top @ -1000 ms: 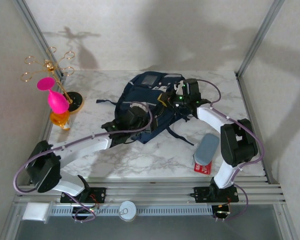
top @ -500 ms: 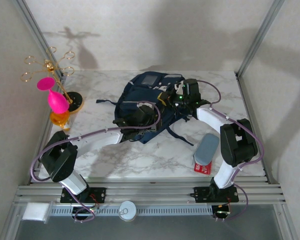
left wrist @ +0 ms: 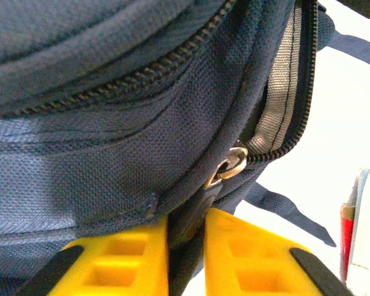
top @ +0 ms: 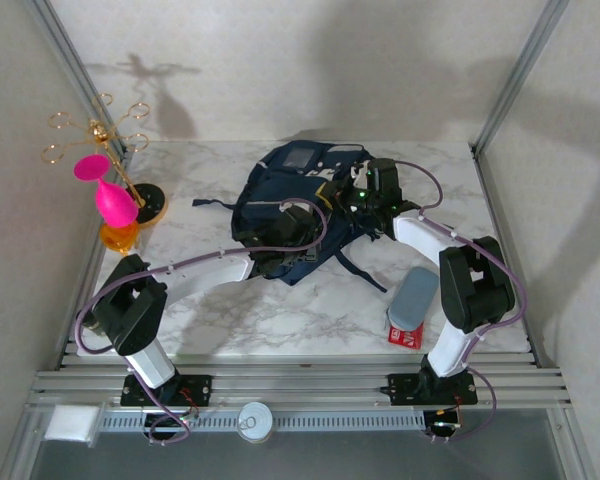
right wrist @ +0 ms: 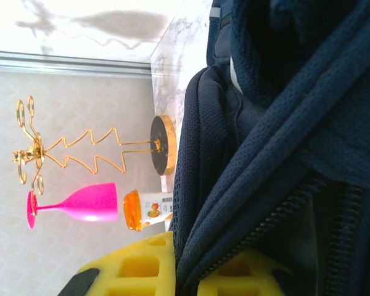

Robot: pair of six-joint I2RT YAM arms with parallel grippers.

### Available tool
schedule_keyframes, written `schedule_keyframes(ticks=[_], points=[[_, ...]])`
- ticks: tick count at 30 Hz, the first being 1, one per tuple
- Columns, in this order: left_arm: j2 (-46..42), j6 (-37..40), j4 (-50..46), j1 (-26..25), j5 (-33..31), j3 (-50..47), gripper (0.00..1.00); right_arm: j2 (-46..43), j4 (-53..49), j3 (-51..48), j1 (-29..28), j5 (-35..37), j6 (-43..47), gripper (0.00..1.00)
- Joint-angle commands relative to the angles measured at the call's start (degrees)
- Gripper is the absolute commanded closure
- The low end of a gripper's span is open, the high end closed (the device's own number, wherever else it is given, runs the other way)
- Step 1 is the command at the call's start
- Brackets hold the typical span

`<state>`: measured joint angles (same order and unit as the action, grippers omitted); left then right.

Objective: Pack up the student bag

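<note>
The student bag point(top: 298, 200) lies mid-table toward the back, its near edge hidden under both wrists. Up close it runs off frame on several sides. The zip pull point(left wrist: 194, 206) hanging from its slider is between the closing fingers of the left gripper point(left wrist: 186, 240). The right gripper point(right wrist: 185, 274) is clenched on a fold of the bag's fabric beside a zip, its fingers cut off by the bottom edge. Since a second ago the left arm has swung inward and its gripper has shifted right along the bag's near edge, while the right arm has held. One each: gold wire stand point(top: 98, 135), pink goblet point(top: 108, 195), orange bottle point(top: 120, 240), and grey case point(top: 416, 295) on a half-hidden red packet point(top: 408, 336)
</note>
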<state>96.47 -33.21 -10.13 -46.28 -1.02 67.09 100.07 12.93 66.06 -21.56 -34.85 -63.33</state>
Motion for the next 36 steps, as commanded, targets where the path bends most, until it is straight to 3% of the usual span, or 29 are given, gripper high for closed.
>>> schedule_keyframes(ticks=[1, 11, 13, 15, 20, 28, 36], points=[[-2.85, 2.32, 6.85, 0.47, 2.2, 1.97, 0.87, -0.16, 6.81, -0.15, -1.11, -2.85, 0.12, 1.0], [-4.68, 2.8, 8.41, 1.81, 6.03, 1.29, 0.97, 0.21, 6.1, -0.92, -1.11, -2.52, 1.34, 1.0], [-4.58, 2.55, 7.64, 1.94, 5.94, 1.62, 0.94, 0.21, 5.88, -1.19, -1.11, -2.57, 1.55, 1.0], [-4.21, 2.49, 6.95, 1.99, 6.6, 2.05, 0.84, 0.28, 5.94, -1.26, -1.19, -2.5, 1.48, 1.0], [-2.68, 1.12, 5.55, 2.16, 6.92, 3.51, 0.76, 0.74, 6.67, -1.1, -1.16, -2.77, 1.02, 1.0], [-1.84, -0.54, 3.79, 2.07, 5.33, 5.73, 0.85, 1.16, 7.32, -1.47, -1.13, -2.93, 0.68, 1.0], [-1.39, -0.12, -1.02, 1.72, 1.63, 8.04, 0.86, 1.78, 7.59, -1.61, -1.11, -3.23, 0.49, 1.0]])
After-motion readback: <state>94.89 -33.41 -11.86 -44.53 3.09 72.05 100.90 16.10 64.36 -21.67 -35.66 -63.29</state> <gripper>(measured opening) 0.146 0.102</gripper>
